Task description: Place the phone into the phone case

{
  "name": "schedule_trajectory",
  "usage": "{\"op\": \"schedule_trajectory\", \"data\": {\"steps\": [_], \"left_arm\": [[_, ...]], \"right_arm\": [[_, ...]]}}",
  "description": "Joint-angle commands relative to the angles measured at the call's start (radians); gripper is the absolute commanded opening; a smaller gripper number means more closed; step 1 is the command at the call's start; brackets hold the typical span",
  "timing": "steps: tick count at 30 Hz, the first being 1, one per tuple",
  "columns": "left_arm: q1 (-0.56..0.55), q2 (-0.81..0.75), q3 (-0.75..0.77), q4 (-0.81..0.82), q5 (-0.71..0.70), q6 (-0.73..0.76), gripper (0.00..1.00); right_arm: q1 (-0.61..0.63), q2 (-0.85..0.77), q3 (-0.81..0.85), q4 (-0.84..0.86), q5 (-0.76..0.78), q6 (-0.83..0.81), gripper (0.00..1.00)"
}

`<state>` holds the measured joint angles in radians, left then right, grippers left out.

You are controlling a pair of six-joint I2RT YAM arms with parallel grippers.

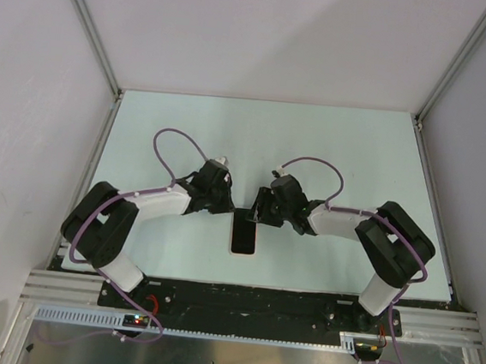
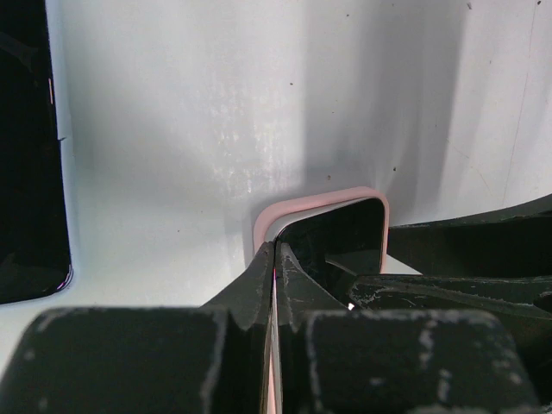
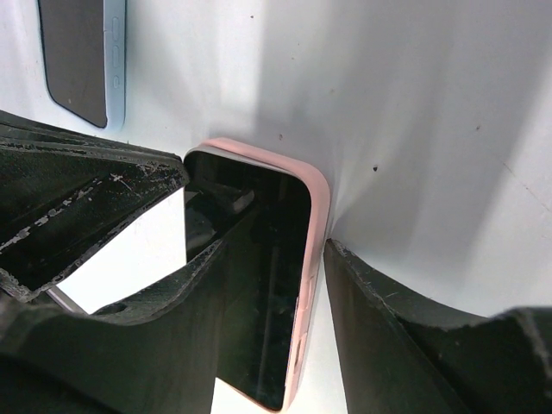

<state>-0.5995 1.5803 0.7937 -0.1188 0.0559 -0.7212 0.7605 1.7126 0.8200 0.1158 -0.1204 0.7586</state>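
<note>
Left gripper (image 2: 274, 259) is pinched tight with its tips on the corner rim of the phone case (image 2: 321, 200), and the phone (image 3: 259, 285) looks to be already sitting screen-up inside that pink shell in the middle of the table (image 1: 341, 148), between the arms. Right gripper (image 3: 267, 259) has its jaws spread around the case's long sides, not squeezing. I'd say basically done, maybe one last press-down.

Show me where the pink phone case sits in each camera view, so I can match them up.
Top external: phone case at centre, between the two arms, seen as a dark slab.
Left wrist: lower centre, pink rounded corner just beyond the shut left hand.
Right wrist: centre, pink rim between that hand's fingers.
Shared landmark: the glossy black phone inside the rim.
</note>
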Motion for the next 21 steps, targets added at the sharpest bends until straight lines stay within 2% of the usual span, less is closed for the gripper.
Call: {"op": "schedule_trajectory", "data": {"steps": [1, 8, 21], "left_arm": [[0.005, 0.017, 0.027, 0.011, 0.037, 0.026, 0.04], [0.006, 0.027, 0.016, 0.019, 0.038, 0.019, 0.0], [-0.01, 0.044, -0.044, 0.019, 0.024, -0.004, 0.0]], "right_arm": [[0.009, 0.056, -0.008, -0.101, 0.037, -0.027, 0.53], [0.014, 0.059, -0.005, -0.107, 0.043, -0.028, 0.51], [0.037, 0.084, 0.043, -0.173, 0.064, -0.046, 0.5]]}}
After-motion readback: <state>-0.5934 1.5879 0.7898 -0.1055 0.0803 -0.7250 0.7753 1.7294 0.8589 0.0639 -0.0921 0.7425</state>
